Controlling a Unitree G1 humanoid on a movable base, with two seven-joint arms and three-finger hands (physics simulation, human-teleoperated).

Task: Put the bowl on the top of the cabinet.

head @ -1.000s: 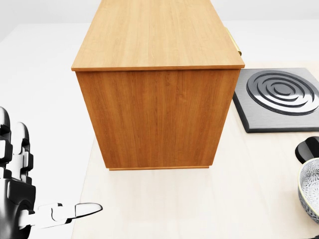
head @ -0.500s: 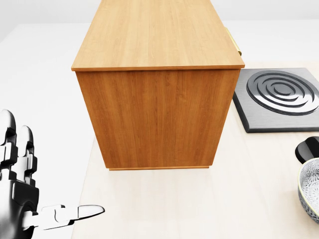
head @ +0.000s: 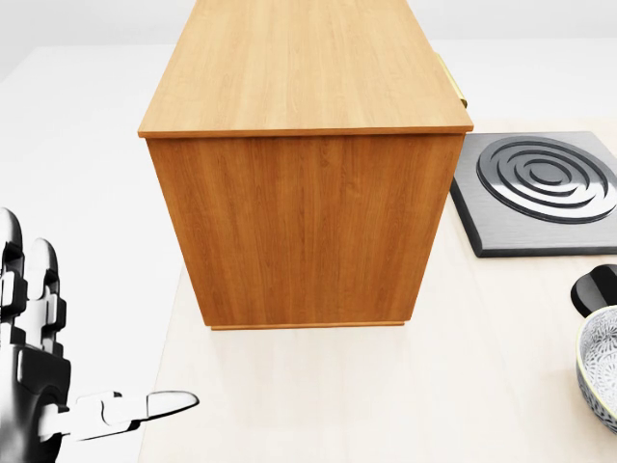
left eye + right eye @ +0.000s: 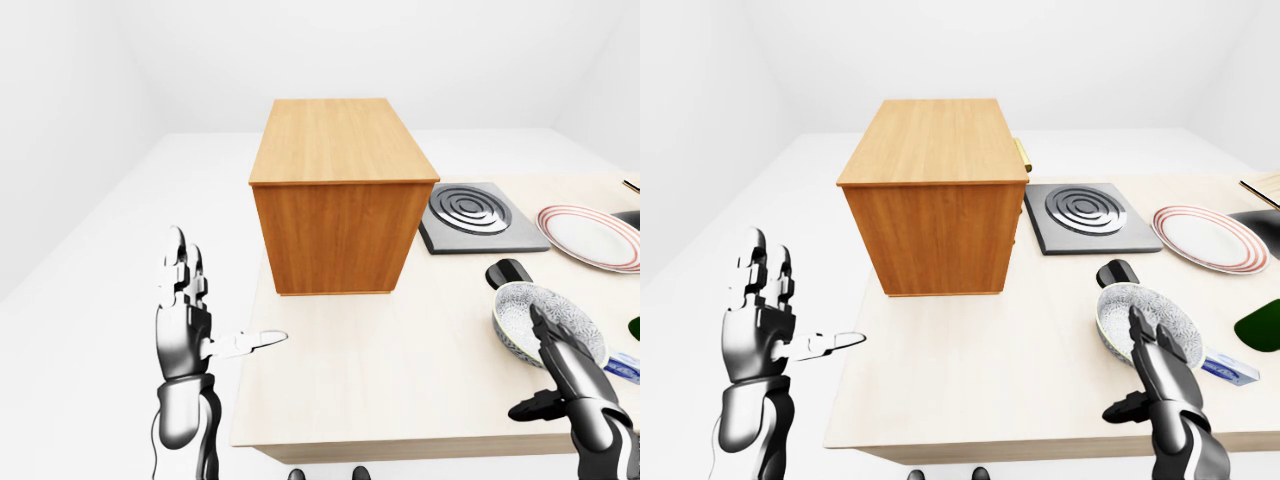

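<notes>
The patterned bowl (image 4: 1148, 318) with a pale greenish rim sits on the pale table (image 4: 400, 380) at the right; only its edge (image 3: 600, 371) shows in the head view. The wooden cabinet (image 4: 340, 190) stands on the table's left part, and its flat top (image 3: 304, 63) is bare. My right hand (image 4: 1130, 365) is open, its fingers stretched over the bowl's near rim without closing on it. Off the table's left edge my left hand (image 4: 215, 305) is raised and open, fingers up and thumb pointing toward the table, holding nothing.
A grey burner plate (image 4: 470, 215) lies right of the cabinet, with a red-rimmed plate (image 4: 590, 235) farther right. A black object (image 4: 508, 272) sits just above the bowl. A blue-and-white packet (image 4: 1230, 370) and a dark green thing (image 4: 1260, 325) lie at the right edge.
My left hand dipped slightly and came back up to where it was; the cabinet and bowl have not moved.
</notes>
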